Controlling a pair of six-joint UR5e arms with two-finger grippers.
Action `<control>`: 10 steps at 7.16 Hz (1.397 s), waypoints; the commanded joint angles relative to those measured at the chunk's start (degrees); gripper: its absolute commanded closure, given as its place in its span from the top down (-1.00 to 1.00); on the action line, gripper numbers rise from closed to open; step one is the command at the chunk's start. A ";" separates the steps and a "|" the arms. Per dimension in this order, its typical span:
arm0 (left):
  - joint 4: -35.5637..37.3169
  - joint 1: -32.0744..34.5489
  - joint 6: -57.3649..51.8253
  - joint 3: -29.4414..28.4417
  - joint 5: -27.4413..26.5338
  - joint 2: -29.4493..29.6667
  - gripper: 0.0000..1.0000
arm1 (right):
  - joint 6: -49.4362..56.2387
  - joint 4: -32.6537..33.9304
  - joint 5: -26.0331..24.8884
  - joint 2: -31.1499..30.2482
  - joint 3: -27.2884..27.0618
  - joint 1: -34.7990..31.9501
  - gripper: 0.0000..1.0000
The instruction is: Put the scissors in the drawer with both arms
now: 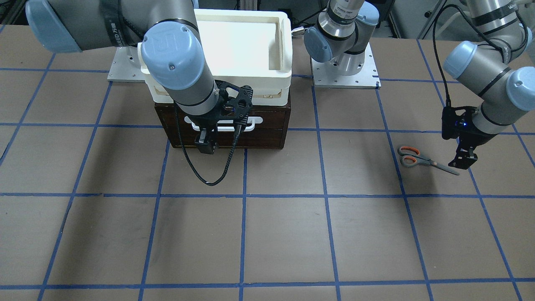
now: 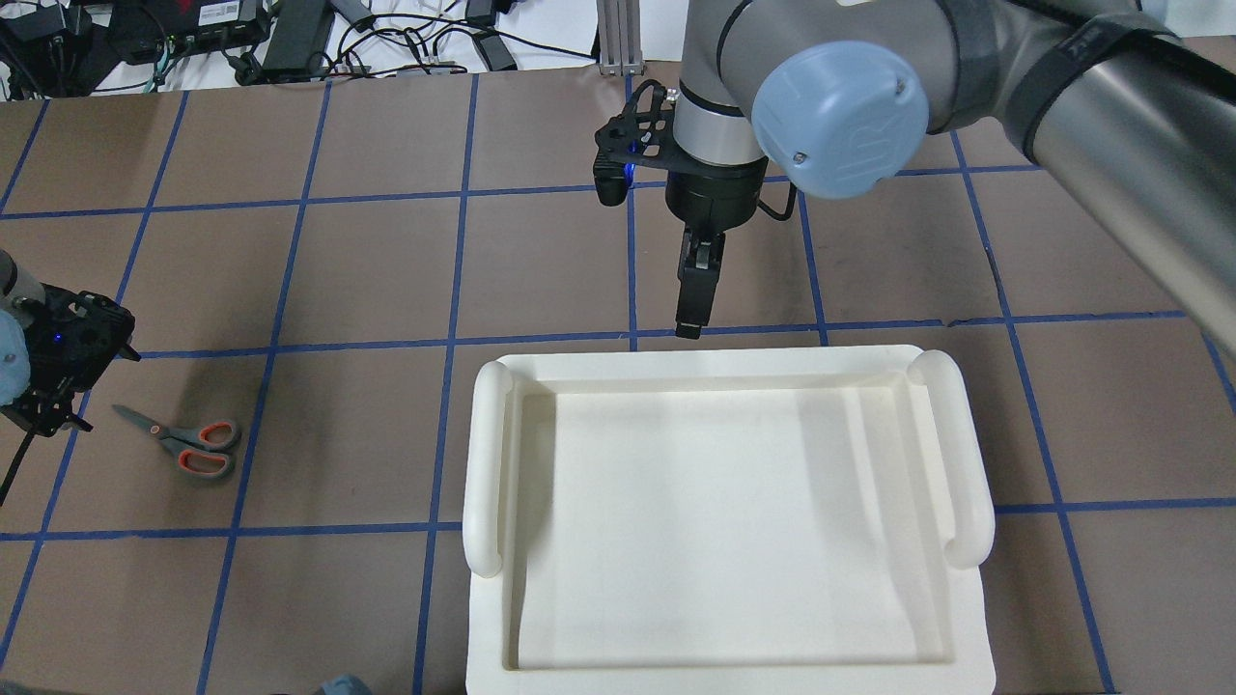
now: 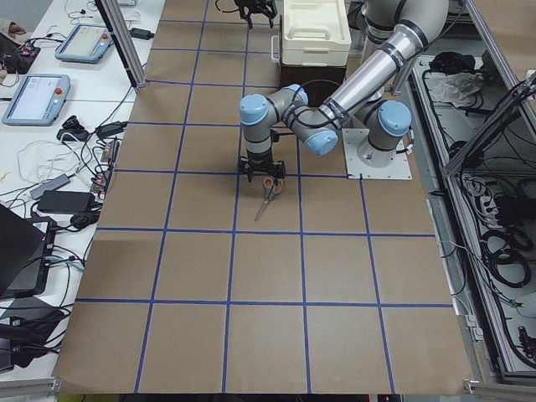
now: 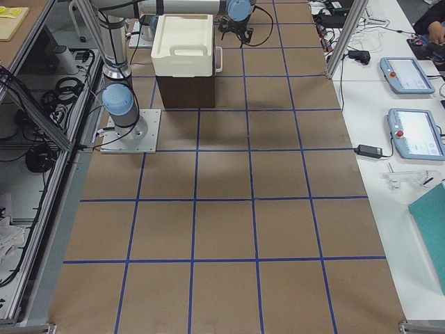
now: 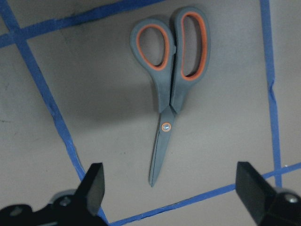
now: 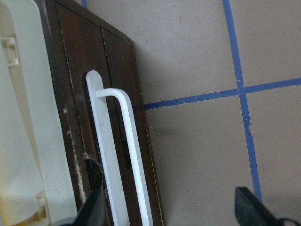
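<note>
The scissors [image 1: 422, 158] lie flat and closed on the table, with grey handles and orange-lined loops; they also show in the overhead view [image 2: 183, 444] and the left wrist view [image 5: 170, 89]. My left gripper [image 1: 462, 160] hovers open above their blade tip, with its fingertips [image 5: 94, 186] on either side of it, and is empty. The dark-brown drawer [image 1: 267, 125] is shut, with a white bar handle [image 6: 127, 155] on its front. My right gripper [image 1: 206, 144] hangs open just in front of that handle, its fingertips [image 6: 251, 207] wide apart and holding nothing.
A white plastic tray [image 2: 488, 454] sits on top of the drawer cabinet and hides it in the overhead view. The brown tabletop carries a blue tape grid [image 1: 242, 196]. The arm bases [image 1: 345, 67] stand behind the cabinet.
</note>
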State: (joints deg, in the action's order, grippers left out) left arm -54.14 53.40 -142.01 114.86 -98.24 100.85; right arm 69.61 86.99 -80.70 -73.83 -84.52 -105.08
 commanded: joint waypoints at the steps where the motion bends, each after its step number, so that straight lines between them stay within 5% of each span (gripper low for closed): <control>1: 0.62 -3.37 -1.25 0.62 5.66 3.98 0.97 | 9.73 -0.67 -0.25 2.46 -0.02 -0.04 0.93; 10: 2.28 -3.21 -3.54 3.70 5.08 6.73 0.98 | 10.90 -0.06 -3.85 5.72 -3.53 -3.29 0.74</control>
State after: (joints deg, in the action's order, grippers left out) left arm -52.69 50.31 -145.11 118.59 -93.13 107.09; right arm 80.34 86.71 -84.48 -68.11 -87.14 -108.27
